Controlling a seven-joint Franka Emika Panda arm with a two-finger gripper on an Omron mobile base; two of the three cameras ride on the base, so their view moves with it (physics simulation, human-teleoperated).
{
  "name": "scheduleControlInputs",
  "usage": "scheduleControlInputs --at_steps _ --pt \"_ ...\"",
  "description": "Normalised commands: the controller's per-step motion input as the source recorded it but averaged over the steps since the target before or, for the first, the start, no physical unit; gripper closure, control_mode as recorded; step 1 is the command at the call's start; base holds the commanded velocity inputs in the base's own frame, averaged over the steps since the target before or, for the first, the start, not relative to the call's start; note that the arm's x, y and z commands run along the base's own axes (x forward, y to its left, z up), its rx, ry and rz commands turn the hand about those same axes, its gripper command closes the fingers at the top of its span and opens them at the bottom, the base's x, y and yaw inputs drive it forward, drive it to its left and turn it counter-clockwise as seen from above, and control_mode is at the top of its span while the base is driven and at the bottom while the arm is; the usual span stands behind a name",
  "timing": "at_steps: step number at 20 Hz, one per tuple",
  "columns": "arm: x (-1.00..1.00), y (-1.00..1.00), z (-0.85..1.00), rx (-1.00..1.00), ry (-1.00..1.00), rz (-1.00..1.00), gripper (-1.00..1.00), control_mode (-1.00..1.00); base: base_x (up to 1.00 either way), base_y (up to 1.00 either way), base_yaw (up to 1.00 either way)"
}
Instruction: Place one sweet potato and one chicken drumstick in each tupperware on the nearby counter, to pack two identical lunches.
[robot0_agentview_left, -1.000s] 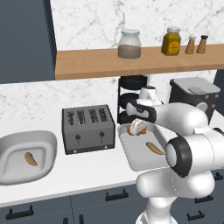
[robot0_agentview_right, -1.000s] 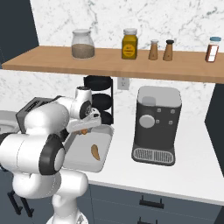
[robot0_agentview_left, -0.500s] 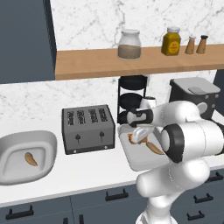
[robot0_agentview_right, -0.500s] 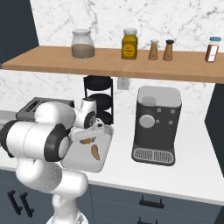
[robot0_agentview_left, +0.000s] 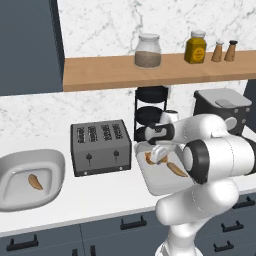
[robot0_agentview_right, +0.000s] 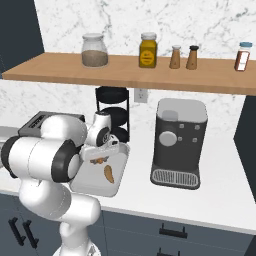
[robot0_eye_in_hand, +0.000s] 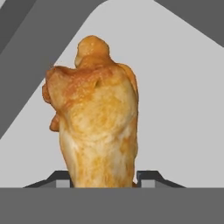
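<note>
Now, gripper (robot0_eye_in_hand: 103, 177): jaws closed against the golden-brown chicken drumstick (robot0_eye_in_hand: 94, 118), a dark tip on either side of its base.
Drumstick: held over the right-hand tupperware (robot0_agentview_left: 162, 185), toward that container's 11 o'clock corner.
Sweet potato (robot0_agentview_left: 176, 169): lying inside that same container, at 4 o'clock from the drumstick.
Left tupperware (robot0_agentview_left: 52, 160): at 9 o'clock from the toaster (robot0_agentview_left: 100, 147), one tan-orange piece (robot0_agentview_left: 35, 182) inside.
Counter (robot0_agentview_right: 225, 195): white, carrying both containers.

Golden-brown chicken drumstick (robot0_eye_in_hand: 94, 118) between the fingers (robot0_eye_in_hand: 148, 177), above tupperware (robot0_agentview_left: 160, 184).
</note>
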Motion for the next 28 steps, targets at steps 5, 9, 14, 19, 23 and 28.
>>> scheduleControlInputs --at_steps 5,9,14,19,23,28 --pt "-0.05 0.22 0.20 -0.06 -0.01 -0.02 -1.00 -1.00 0.00 0.00 0.00" --pt "-0.03 0.03 0.26 -0.08 0.00 0.00 -1.00 -1.00 0.00 0.00 0.00" --pt "-0.44 0.00 0.62 -0.01 -0.08 -0.01 -1.00 -1.00 0.00 0.00 0.00" --pt "-1.00 0.00 0.47 0.07 -0.16 -0.09 -1.00 -1.00 0.00 0.00 0.00" --pt "-1.00 0.00 0.39 0.17 -0.13 -0.25 -1.00 -1.00 0.00 0.00 0.00" --pt "-0.98 -0.02 0.68 0.04 -0.03 -0.21 -1.00 -1.00 0.00 0.00 0.00"
